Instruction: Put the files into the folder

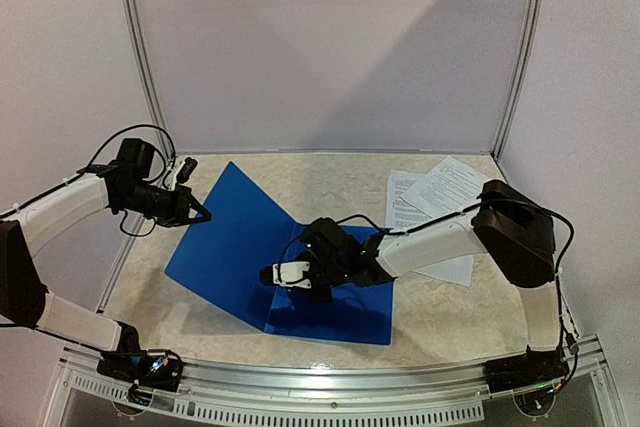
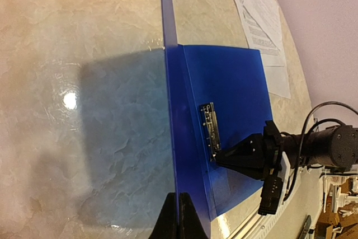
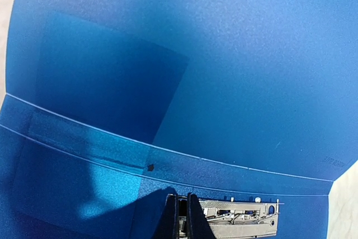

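Observation:
The royal-blue folder [image 1: 240, 247] lies open on the table, its back half flat and its cover raised on the left. My left gripper [image 1: 203, 215] is shut on the cover's outer edge and holds it up; in the left wrist view the fingertips [image 2: 179, 216] pinch that thin blue edge. My right gripper [image 1: 268, 274] reaches over the flat half and is shut on the end of the metal clip [image 3: 240, 222] beside the spine, also visible from the left wrist as the clip [image 2: 210, 130]. The files [image 1: 440, 207], white printed sheets, lie loosely stacked at the back right, outside the folder.
The marbled tabletop [image 1: 330, 177] is bounded by white walls with metal posts at the back corners. An aluminium rail [image 1: 330, 379] runs along the near edge between the arm bases. The right arm's forearm [image 1: 515, 232] hangs over the front part of the sheets.

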`<state>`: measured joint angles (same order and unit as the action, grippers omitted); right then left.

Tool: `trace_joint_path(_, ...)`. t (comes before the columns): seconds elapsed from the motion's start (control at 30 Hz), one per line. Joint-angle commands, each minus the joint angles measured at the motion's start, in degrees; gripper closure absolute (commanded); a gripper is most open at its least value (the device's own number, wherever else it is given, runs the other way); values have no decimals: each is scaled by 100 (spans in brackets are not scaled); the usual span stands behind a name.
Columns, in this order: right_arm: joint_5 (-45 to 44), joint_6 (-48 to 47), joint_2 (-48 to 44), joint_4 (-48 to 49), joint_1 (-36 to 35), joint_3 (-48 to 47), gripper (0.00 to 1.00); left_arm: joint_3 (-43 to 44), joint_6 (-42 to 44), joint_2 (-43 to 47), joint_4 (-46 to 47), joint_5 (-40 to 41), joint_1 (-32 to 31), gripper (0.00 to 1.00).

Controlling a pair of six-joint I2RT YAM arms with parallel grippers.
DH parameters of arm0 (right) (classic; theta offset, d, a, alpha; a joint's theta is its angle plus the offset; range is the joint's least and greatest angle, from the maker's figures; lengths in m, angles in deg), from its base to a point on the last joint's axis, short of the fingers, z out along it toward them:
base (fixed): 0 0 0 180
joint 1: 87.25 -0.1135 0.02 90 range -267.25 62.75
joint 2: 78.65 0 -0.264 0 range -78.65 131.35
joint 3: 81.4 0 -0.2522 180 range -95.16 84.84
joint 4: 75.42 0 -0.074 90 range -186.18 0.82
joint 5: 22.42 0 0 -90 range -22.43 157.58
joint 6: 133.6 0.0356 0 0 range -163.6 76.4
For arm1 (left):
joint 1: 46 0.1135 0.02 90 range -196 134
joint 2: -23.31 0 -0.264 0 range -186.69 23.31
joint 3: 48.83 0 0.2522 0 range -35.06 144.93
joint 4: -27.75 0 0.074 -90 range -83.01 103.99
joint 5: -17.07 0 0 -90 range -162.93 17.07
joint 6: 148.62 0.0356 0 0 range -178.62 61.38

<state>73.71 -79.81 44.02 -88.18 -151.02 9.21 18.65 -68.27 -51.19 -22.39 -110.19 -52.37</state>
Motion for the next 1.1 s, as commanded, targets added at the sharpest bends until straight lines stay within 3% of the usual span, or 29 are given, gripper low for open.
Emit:
trace_joint_path(0.0, -69, 311, 496, -1331, -40, 514, 97, 51, 86, 32, -49, 9, -13, 100)
trace_joint_path(0.6, -280, -56, 946, -1852, -179, 872, 98, 52, 116, 23, -66, 59, -2, 100)
trace_joint_path(1.07, -184, 262, 767, -1680, -124, 1243, 100, 156, 298, 38, -274, 422, 7, 100)
